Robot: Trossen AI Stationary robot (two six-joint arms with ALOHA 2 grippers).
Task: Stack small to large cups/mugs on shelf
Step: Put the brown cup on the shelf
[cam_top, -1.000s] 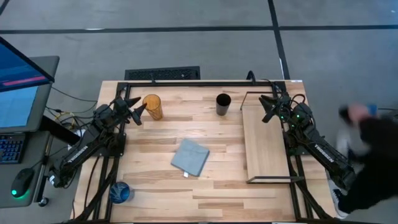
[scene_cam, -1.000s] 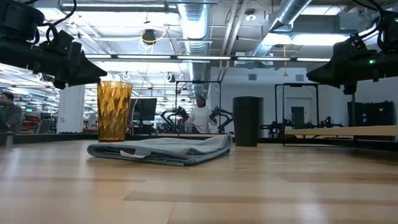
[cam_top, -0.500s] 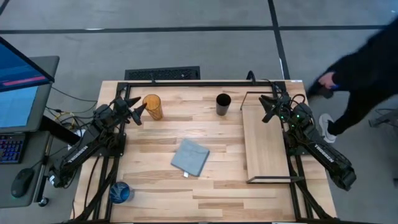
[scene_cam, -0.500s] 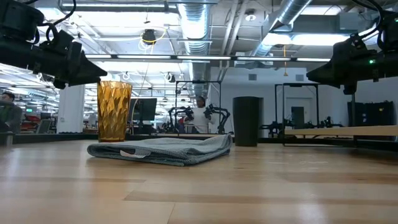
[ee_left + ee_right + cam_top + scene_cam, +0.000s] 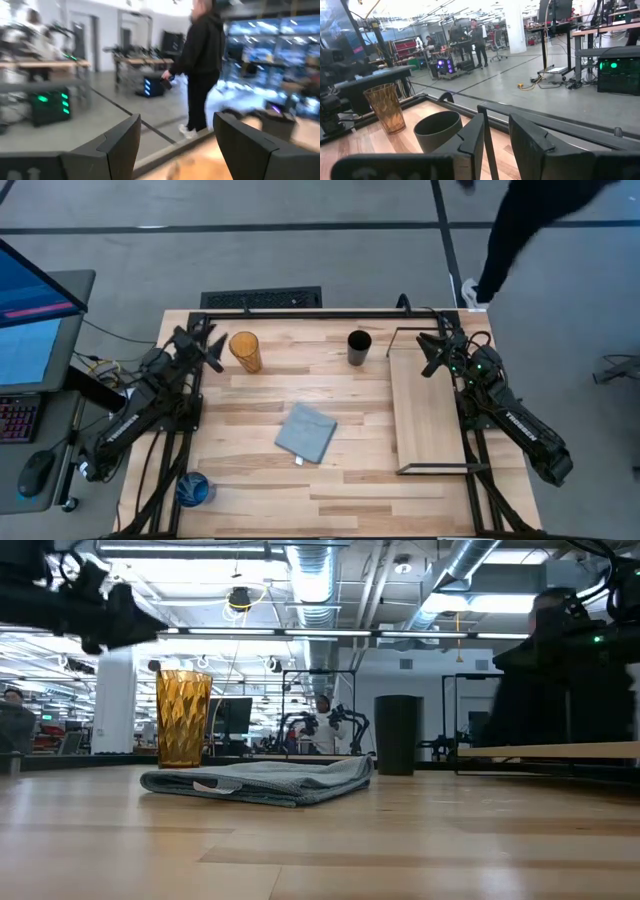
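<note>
Amber tumbler (image 5: 245, 351) stands upright on the counter (image 5: 340, 480) just beside the released left pincer (image 5: 208, 345), the black cup (image 5: 359, 347) between it and the empty, half-closed right pincer (image 5: 432, 352), shelf (image 5: 428, 412) beyond, blue cup (image 5: 192, 489) well apart.

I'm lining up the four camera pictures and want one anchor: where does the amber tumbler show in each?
High view: amber tumbler at the table's far left, beside the left gripper.
Low view: left of centre, behind the folded cloth.
Left wrist view: bottom edge, blurred, between the fingers.
Right wrist view: left side, beyond the black cup.
Shared landmark: the black cup.
</note>
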